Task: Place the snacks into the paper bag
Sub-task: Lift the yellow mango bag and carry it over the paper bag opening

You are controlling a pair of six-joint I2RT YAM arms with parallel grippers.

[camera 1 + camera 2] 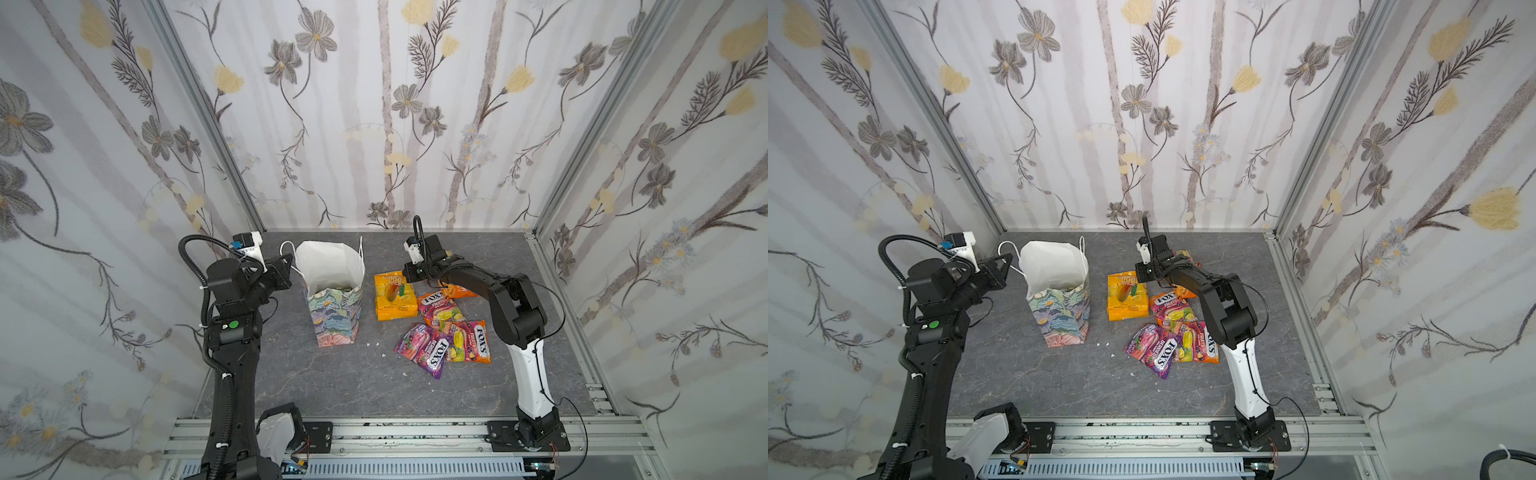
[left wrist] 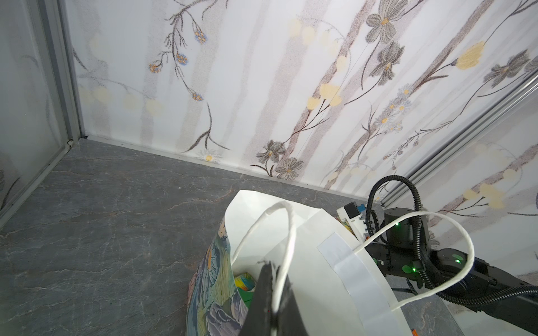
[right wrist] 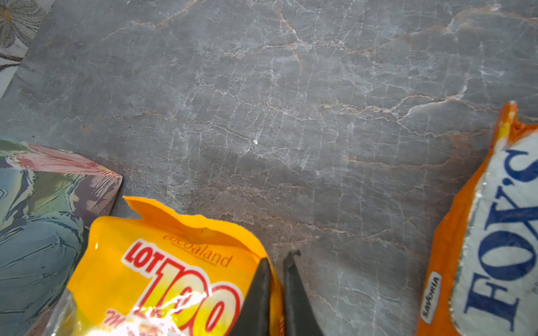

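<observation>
The yellow pack (image 3: pixel 163 276) lies on the table (image 3: pixel 291 116) just right of the bag (image 1: pixel 334 316). Its far right edge is pinched in the right gripper's (image 3: pixel 279 259) closed jaws. FOX'S packs (image 1: pixel 436 311) lie nearer, to the right. The left gripper (image 2: pixel 272 273), also closed, pinches the bag's handle (image 2: pixel 288 229).

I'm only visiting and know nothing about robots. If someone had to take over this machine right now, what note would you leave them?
Left end effector: shut on the cord handle of the upright paper bag.
Right end effector: shut on an edge of the yellow LOT 100 pack, which lies on the table beside the bag.
Done: at least one colourful pack shows inside the bag.
Left to do: five packs outside: the yellow one, an orange Fox's pouch, a pink Fruits pouch, an orange-edged Fruits pouch, a purple Berries pouch.
</observation>
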